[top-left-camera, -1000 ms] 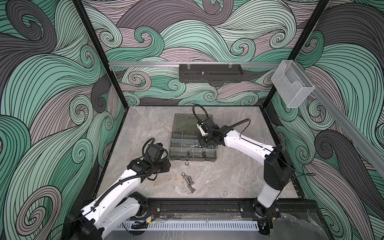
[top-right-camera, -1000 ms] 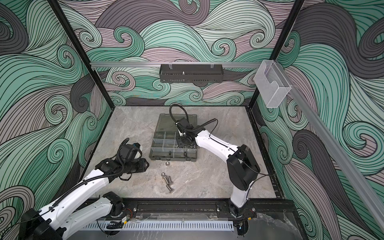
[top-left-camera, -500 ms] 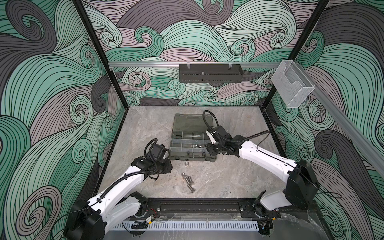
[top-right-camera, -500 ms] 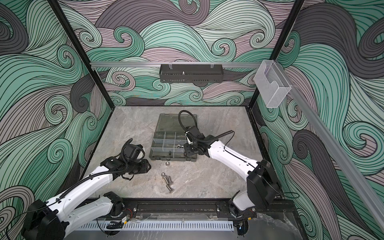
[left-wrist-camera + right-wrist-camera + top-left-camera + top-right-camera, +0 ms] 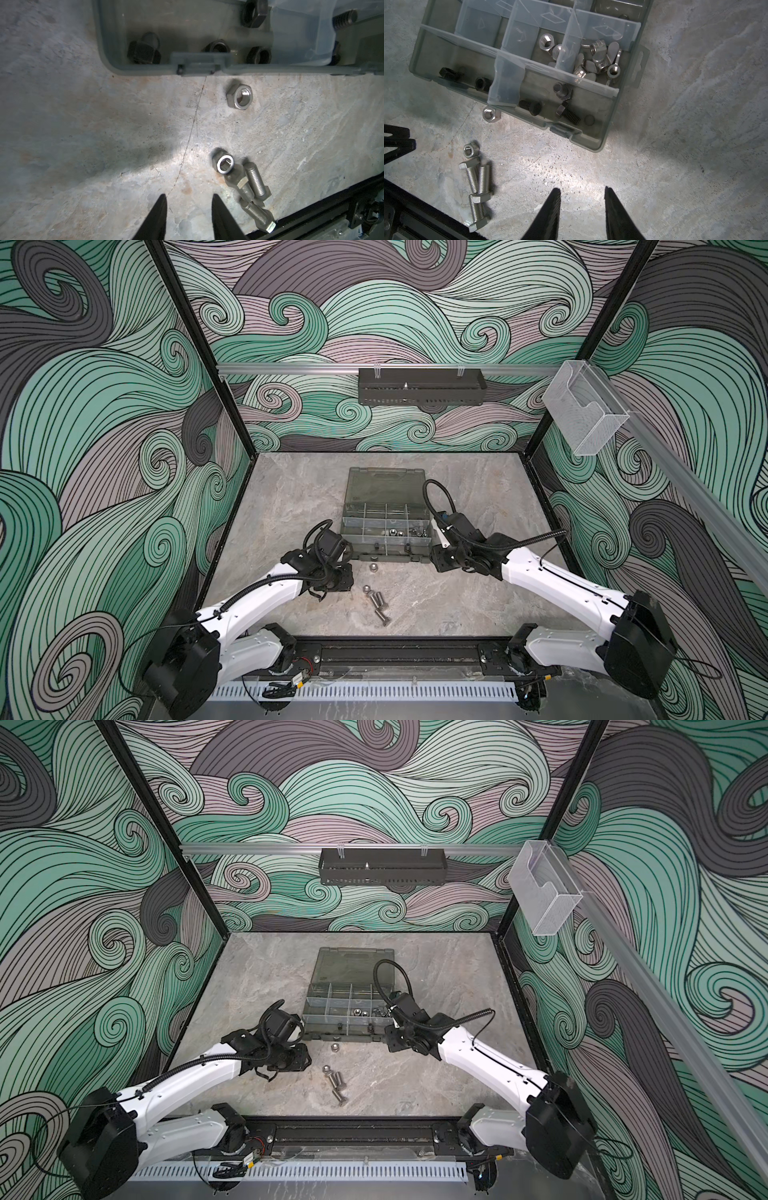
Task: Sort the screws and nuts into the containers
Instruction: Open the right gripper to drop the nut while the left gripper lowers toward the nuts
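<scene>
Case [image 5: 603, 135] holds some nuts [image 5: 547, 42], screws [image 5: 568, 114]; two loose nuts [image 5: 239, 97], three loose screws [image 5: 256, 185] remain on bench [image 5: 104, 145]; left jaws, right jaws narrow, empty

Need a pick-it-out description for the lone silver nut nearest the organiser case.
Start at the smoky-grey organiser case mid-table. Just off its front wall lies one silver hex nut. It sits alone; the other loose nut lies right beside three silver bolts nearer the robot's base.
</scene>
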Controlling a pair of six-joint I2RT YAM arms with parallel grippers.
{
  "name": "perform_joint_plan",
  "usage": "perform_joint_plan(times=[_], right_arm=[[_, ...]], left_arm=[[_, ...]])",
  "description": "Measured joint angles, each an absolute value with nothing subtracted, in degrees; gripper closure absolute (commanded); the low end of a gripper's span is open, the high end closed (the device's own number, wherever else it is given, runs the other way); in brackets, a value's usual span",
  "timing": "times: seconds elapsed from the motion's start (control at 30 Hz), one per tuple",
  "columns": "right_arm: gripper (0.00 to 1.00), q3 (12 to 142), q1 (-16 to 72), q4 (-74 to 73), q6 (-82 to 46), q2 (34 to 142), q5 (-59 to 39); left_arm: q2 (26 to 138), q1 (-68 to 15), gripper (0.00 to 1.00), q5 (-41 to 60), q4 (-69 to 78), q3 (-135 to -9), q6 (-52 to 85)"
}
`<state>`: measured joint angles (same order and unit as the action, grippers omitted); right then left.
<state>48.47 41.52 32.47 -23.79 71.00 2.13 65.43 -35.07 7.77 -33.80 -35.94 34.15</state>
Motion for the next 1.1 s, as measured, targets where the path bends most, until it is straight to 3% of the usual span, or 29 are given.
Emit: perform_joint_plan(times=[1.1], right_arm=[[0.62,39.94,41.52,32.16,-30.70,63.48,2.96]], left_arm=[[88.14,-43.57,0.56,6.37,-33.12,-48.90,33.87]])
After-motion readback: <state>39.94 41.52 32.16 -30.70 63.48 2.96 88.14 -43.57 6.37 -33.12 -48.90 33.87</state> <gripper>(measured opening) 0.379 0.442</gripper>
